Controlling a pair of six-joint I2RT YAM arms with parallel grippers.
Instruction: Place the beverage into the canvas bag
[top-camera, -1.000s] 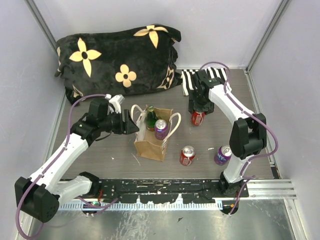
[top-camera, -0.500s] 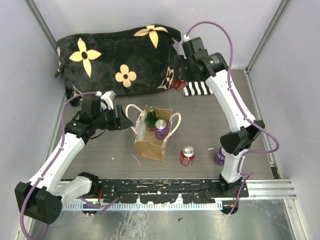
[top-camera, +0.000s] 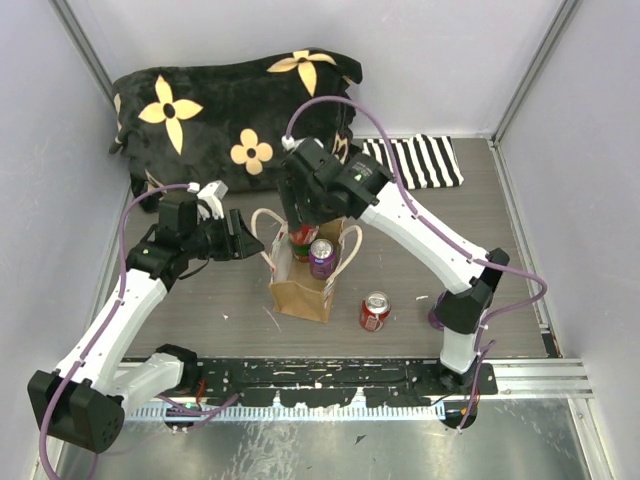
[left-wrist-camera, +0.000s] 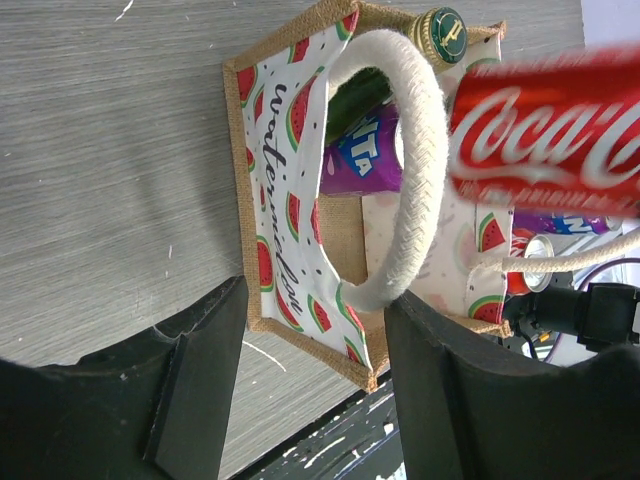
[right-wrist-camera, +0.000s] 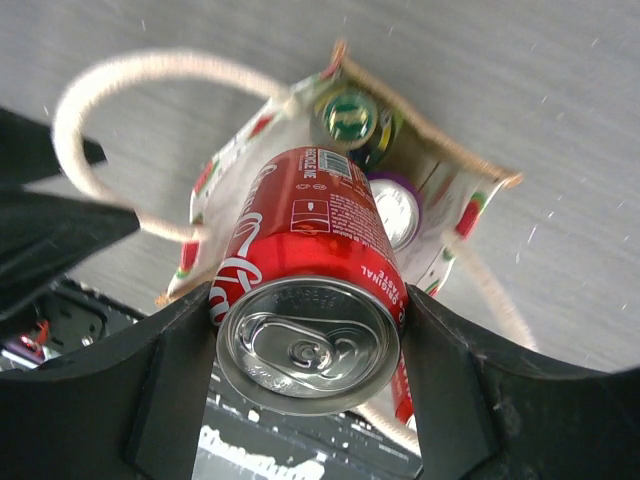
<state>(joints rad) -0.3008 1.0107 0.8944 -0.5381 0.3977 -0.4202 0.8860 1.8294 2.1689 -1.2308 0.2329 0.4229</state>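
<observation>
The canvas bag (top-camera: 300, 288) stands open at the table's middle, with a green bottle (top-camera: 298, 246) and a purple can (top-camera: 322, 256) inside. My right gripper (top-camera: 303, 222) is shut on a red cola can (top-camera: 303, 236) and holds it just above the bag's mouth. In the right wrist view the red cola can (right-wrist-camera: 310, 270) sits between my fingers, over the bag (right-wrist-camera: 440, 225). My left gripper (top-camera: 250, 245) is open at the bag's left side. In the left wrist view the cream handle (left-wrist-camera: 420, 170) and the bag's near wall (left-wrist-camera: 285, 170) lie between my open fingers.
A second red can (top-camera: 375, 310) and a purple can (top-camera: 441, 312) stand on the table right of the bag. A black flowered cushion (top-camera: 235, 115) lies at the back left, a striped cloth (top-camera: 415, 160) at the back right.
My right arm has swung the red can from the back right of the table to above the bag's mouth. My left gripper has stayed beside the bag's left handle.
</observation>
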